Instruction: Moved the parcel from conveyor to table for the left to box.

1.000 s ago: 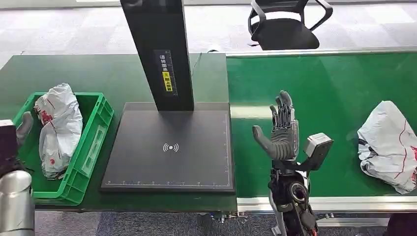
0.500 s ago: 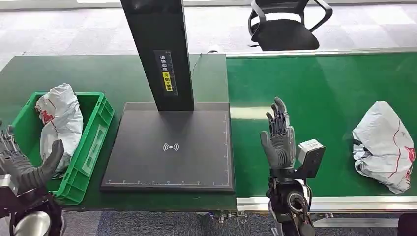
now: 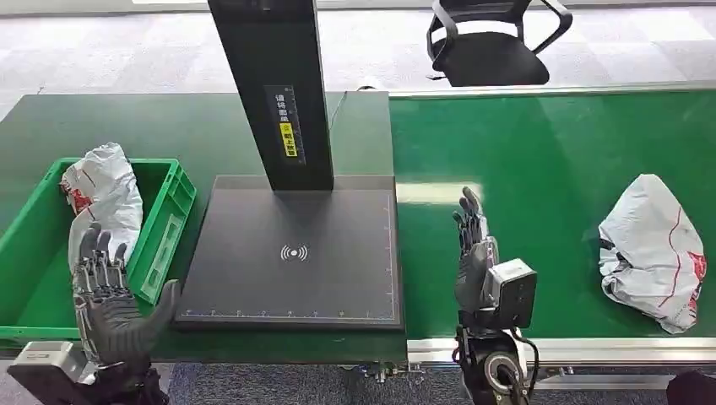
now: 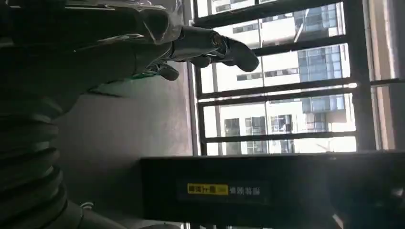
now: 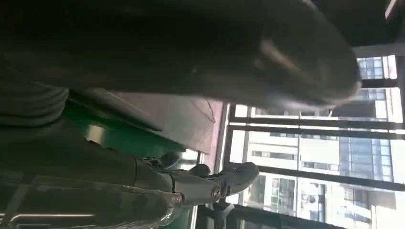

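Observation:
A white parcel (image 3: 648,251) with red marks lies on the green conveyor belt (image 3: 549,152) at the far right. My right hand (image 3: 473,251) stands upright over the belt's near edge, fingers spread, holding nothing, well left of that parcel. My left hand (image 3: 110,299) is raised at the near left, palm open and empty, in front of the green bin (image 3: 156,253). Another white parcel (image 3: 105,198) rests in that bin. Outstretched fingers (image 4: 210,45) appear in the left wrist view, and fingers (image 5: 210,183) in the right wrist view.
A black scanner plate (image 3: 291,253) with a tall black post (image 3: 274,84) stands between bin and conveyor on the green table (image 3: 127,126). A black office chair (image 3: 490,42) stands beyond the belt.
My left hand has moved into view at the near left and stayed open. My right hand has moved only slightly. The parcel on the belt has drifted slightly left.

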Tool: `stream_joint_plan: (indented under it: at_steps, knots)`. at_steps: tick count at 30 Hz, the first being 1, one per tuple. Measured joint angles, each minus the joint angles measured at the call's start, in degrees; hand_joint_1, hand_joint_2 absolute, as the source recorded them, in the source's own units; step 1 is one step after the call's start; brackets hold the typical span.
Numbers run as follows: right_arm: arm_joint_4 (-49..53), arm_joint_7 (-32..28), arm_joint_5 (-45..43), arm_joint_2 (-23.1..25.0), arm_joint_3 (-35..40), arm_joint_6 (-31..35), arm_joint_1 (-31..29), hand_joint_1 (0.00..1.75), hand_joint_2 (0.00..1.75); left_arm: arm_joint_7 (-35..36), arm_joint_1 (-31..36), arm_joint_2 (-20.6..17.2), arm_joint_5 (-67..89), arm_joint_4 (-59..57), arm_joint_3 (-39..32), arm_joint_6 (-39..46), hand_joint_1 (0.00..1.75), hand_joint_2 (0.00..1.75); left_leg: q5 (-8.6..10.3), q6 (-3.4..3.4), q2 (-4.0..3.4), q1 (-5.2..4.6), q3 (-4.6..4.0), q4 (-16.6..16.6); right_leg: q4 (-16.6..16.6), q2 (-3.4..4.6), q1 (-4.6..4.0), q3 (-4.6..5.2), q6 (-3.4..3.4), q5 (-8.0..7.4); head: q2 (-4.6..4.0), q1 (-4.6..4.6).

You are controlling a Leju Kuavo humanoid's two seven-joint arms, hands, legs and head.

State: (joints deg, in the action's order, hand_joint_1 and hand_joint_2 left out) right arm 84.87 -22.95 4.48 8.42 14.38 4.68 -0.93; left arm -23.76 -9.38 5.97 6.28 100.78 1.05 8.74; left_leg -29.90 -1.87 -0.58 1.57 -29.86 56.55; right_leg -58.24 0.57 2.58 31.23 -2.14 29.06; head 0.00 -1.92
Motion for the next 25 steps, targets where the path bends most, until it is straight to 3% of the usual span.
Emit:
stream_joint_plan:
  at_steps: [3, 4, 12, 25]
  knots:
    - [1.4, -0.1, 0.5, 0.2, 1.4, 0.7, 2.2, 0.0, 0.0, 0.6, -0.3, 0.7, 0.5, 0.3, 1.7, -0.4, 0.0, 1.75, 0.0, 0.0, -0.07, 0.04, 0.02, 0.0, 0.0, 0.01, -0.03, -0.02, 0.01, 0.0, 0.0, 0.02]
    - [1.4, -0.2, 0.5, 0.3, 2.1, 0.7, 2.5, 0.0, 0.0, 0.7, -0.3, 0.9, 0.5, 0.3, 2.0, -0.5, 0.0, 0.0, 0.01, 0.0, -0.08, 0.04, 0.03, 0.0, 0.0, 0.01, -0.03, -0.03, 0.01, -0.01, 0.0, 0.04]
    - [1.3, 0.6, 1.6, 1.3, 4.1, 0.0, 1.2, 0.0, 0.0, 1.1, -2.9, 3.3, 1.1, 3.1, 3.1, -0.5, 0.0, 0.0, 0.04, 0.0, 0.04, 0.02, 0.08, 0.0, 0.0, -0.02, -0.01, -0.12, 0.0, -0.01, 0.0, 0.0]
    - [1.3, 0.7, 1.6, 1.4, 4.4, -0.1, 0.9, 0.0, 0.0, 1.1, -3.7, 4.1, 1.1, 4.1, 3.4, -0.5, 0.0, 0.0, 0.04, 0.0, 0.03, 0.02, 0.07, 0.0, 0.0, -0.02, -0.02, -0.11, 0.0, -0.01, 0.0, 0.02]
